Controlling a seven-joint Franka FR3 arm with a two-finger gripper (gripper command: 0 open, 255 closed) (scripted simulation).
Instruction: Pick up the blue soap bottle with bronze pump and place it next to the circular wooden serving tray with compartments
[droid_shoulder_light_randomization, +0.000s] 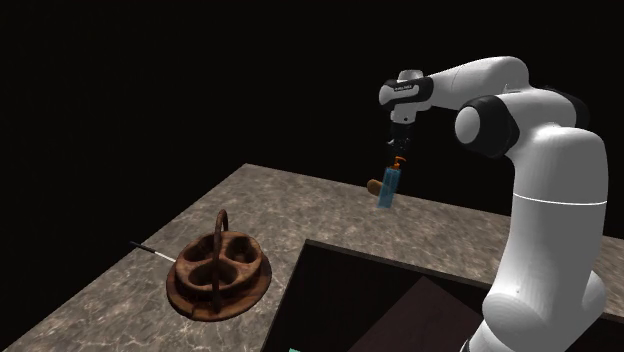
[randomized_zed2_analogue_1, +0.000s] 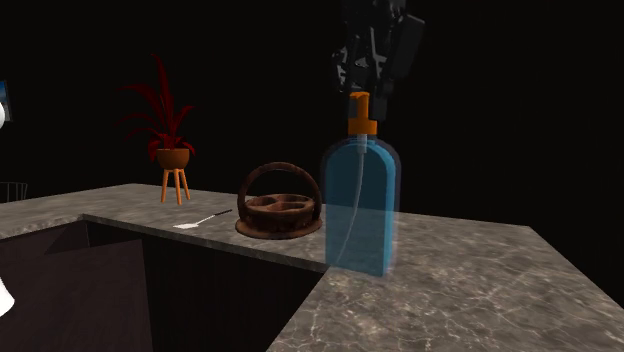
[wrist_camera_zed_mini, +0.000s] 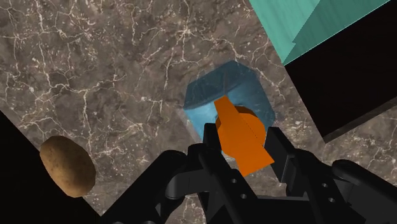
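Gripper (wrist_camera_zed_mini: 245, 151) is clamped on the orange pump (wrist_camera_zed_mini: 240, 130) of the blue soap bottle (droid_shoulder_light_randomization: 388, 188). The bottle hangs from the hand, slightly tilted, over the far stretch of the marble countertop (droid_shoulder_light_randomization: 300, 205); whether its base has cleared the stone I cannot tell. So the grasp looks done, and I judge that the carry and the set-down are left. In the shoulder view the circular wooden serving tray (droid_shoulder_light_randomization: 178, 282) sits at the left of the counter, well apart from the bottle. Its three compartments, under an arched handle, look bare. To its right the open space below the counter's inner edge shows dark, and the wrist view shows a teal block (wrist_camera_zed_mini: 299, 25) past the counter's edge. Farther right, the translucent bottle shows a thin tube within; its fill level is unclear.
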